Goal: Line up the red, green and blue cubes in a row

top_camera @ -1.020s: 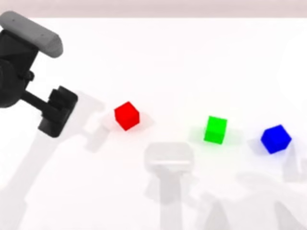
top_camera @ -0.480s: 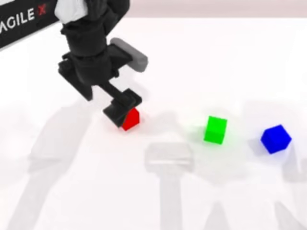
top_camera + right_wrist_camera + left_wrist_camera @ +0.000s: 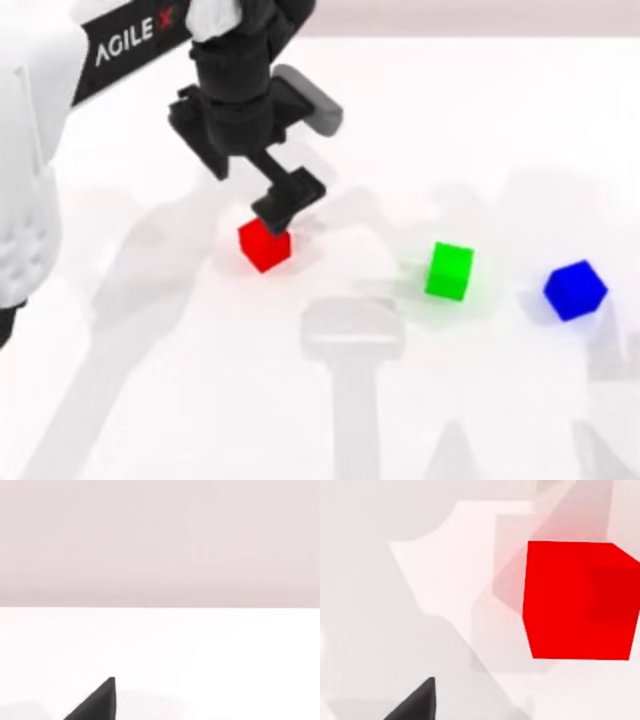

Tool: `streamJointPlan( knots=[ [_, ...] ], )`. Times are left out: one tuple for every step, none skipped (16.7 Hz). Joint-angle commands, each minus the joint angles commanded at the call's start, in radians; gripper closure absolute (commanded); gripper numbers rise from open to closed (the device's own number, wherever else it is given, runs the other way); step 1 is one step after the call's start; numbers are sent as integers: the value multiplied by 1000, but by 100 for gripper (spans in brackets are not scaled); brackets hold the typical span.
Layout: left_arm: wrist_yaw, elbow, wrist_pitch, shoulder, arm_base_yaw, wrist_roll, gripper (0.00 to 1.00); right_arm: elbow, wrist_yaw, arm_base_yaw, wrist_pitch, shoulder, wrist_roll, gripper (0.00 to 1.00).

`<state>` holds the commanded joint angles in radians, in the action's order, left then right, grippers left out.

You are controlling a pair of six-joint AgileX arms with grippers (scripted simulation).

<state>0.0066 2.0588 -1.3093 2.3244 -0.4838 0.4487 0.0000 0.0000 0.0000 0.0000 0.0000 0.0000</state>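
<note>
The red cube [image 3: 265, 247] lies left of the table's middle, the green cube [image 3: 449, 270] to its right and the blue cube [image 3: 575, 290] farther right, in a loose, slightly sloping line. My left gripper [image 3: 286, 203] hangs open just behind the red cube, over its far right corner, holding nothing. In the left wrist view the red cube [image 3: 580, 600] fills one side and one dark fingertip [image 3: 420, 702] shows apart from it. My right gripper is outside the top view; its wrist view shows only one dark fingertip [image 3: 100, 702] over bare table.
The white table [image 3: 330, 420] carries only grey shadows of the arms. Its back edge [image 3: 450, 37] runs along the top of the top view. The left arm's white body [image 3: 30, 170] stands at the left side.
My left arm has swung in from the far left to the red cube, and its gripper now sits slightly right of where it was half a second ago. The cubes have not moved.
</note>
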Motion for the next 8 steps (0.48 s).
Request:
streamJointPlan(
  knots=[
    [-2,7,1,4,0,1,0,0,0,0,0,0,0,0],
    [-2,7,1,4,0,1,0,0,0,0,0,0,0,0],
    [-2,7,1,4,0,1,0,0,0,0,0,0,0,0],
    [-2,7,1,4,0,1,0,0,0,0,0,0,0,0],
    [-2,7,1,4,0,1,0,0,0,0,0,0,0,0],
    [-1,5,1,1,5,0,0,0,0,0,0,0,0,0],
    [-1,1,4,2,4,0,0,0,0,0,0,0,0,0],
    [-2,-11,18,5,3,2,0,0,0,0,0,0,0,0]
  ],
)
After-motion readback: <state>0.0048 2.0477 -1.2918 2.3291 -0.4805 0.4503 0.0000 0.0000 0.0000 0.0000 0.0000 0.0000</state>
